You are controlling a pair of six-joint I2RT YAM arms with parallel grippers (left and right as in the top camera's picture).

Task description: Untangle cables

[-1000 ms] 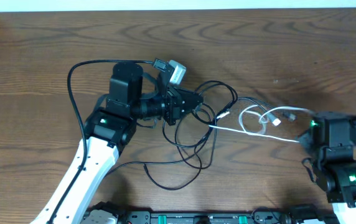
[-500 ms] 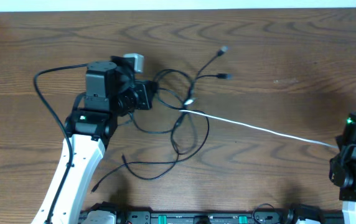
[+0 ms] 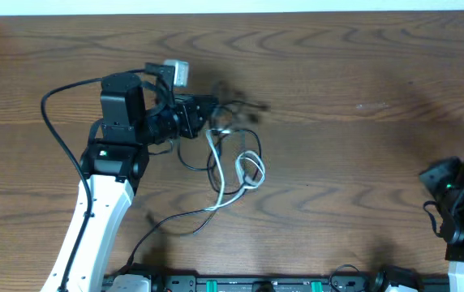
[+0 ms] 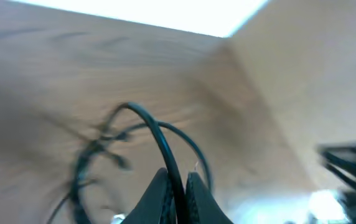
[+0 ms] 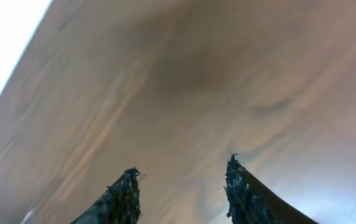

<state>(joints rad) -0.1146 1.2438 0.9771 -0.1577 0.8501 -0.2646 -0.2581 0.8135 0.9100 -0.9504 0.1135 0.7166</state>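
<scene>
Pinching a black cable (image 4: 159, 134) at the desk's (image 3: 362, 65) ten o'clock, the clenched left hand (image 4: 178, 183) should pull slowly so the white cable (image 3: 248, 172) looped at its five o'clock slips free; the right hand (image 5: 181, 186) hangs released, empty.

Your overhead is evenly lit and sharp on the table (image 3: 354, 73) grain, but the black cables (image 3: 240, 106) smear into motion blur. Your left wrist view is blurred in the background, white glare along the top. Right wrist: soft focus, blown-out corner top left, dim centre.
</scene>
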